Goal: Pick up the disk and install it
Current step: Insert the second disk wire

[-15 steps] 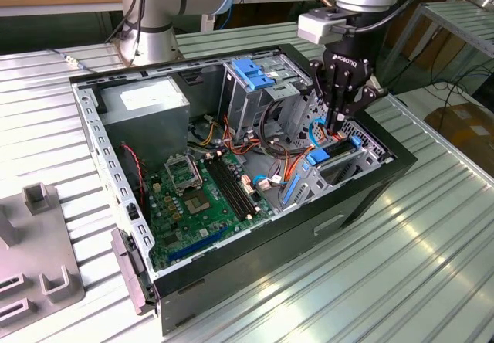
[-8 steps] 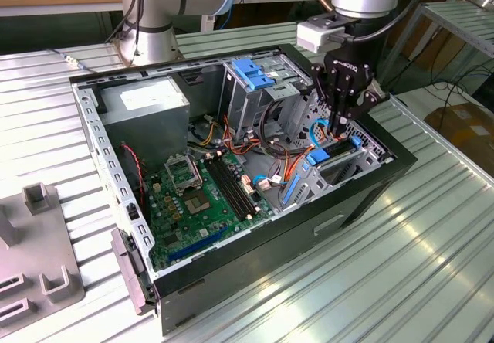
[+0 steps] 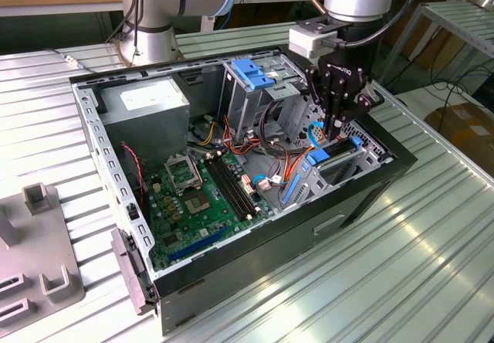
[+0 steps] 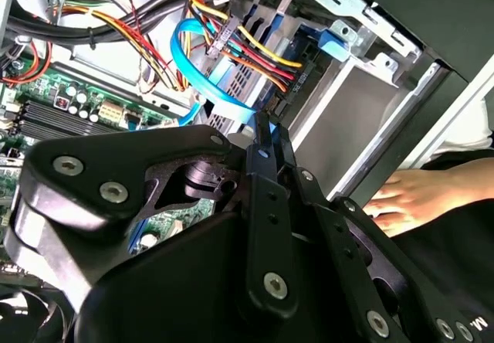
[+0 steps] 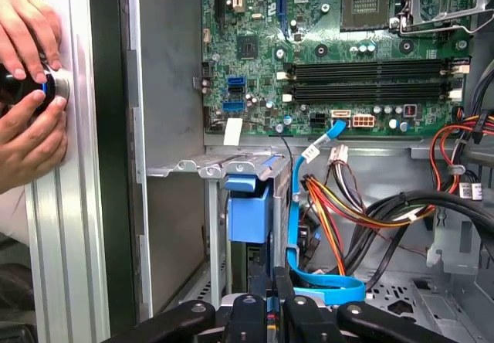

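Disk [image 5: 248, 208]: sits edge-up in the drive bay at the front corner of the open computer case [image 3: 370, 196], its blue frame showing in the first wrist view just beyond the bay's metal bracket. In the exterior view the blue frame shows at [image 3: 333, 151], slotted between the bay walls.

Gripper [image 3: 333, 133] directly above the bay, fingers pointing down into it. In the first wrist view the fingertips [image 5: 272, 295] stand close together over the disk's near edge; whether they pinch it, cannot tell.

Blue flat data cable [image 5: 309, 277] loops just beside the disk. Bundle of red, yellow and orange power wires [image 5: 340, 212] next to it. Motherboard [image 5: 340, 49] lies on the case floor, beyond the bay.

A person's hands [image 5: 27, 88] rest on the ribbed metal table [image 5: 65, 242] outside the case wall, wrapped around a small dark round object.
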`<action>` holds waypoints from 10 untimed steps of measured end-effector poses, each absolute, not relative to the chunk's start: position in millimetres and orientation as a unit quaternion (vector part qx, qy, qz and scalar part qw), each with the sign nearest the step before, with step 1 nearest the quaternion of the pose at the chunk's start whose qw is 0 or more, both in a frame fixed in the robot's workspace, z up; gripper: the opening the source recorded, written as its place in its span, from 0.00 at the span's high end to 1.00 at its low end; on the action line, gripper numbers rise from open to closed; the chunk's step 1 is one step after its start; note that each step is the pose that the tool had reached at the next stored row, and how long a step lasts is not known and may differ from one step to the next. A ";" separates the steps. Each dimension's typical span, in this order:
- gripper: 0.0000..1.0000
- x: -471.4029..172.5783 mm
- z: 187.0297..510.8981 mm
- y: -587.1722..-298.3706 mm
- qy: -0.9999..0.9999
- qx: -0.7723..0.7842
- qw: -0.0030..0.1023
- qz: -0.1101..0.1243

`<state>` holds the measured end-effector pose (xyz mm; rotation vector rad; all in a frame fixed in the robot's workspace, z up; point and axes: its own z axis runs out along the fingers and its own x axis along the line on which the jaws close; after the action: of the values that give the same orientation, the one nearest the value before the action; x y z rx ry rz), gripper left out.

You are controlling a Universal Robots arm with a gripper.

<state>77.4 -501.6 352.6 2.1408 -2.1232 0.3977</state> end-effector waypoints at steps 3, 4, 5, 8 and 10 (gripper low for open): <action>0.84 76.8 352.6 -501.6 -0.697 0.703 0.050 0.131; 0.84 76.7 352.6 -501.6 -0.697 0.703 0.050 0.131; 0.84 76.4 352.7 -501.6 -0.697 0.703 0.050 0.131; 0.84 76.0 352.7 -501.6 -0.697 0.704 0.050 0.131; 0.84 75.8 352.7 -501.6 -0.697 0.704 0.050 0.131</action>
<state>75.8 -501.6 352.7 2.1426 -2.1216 0.3979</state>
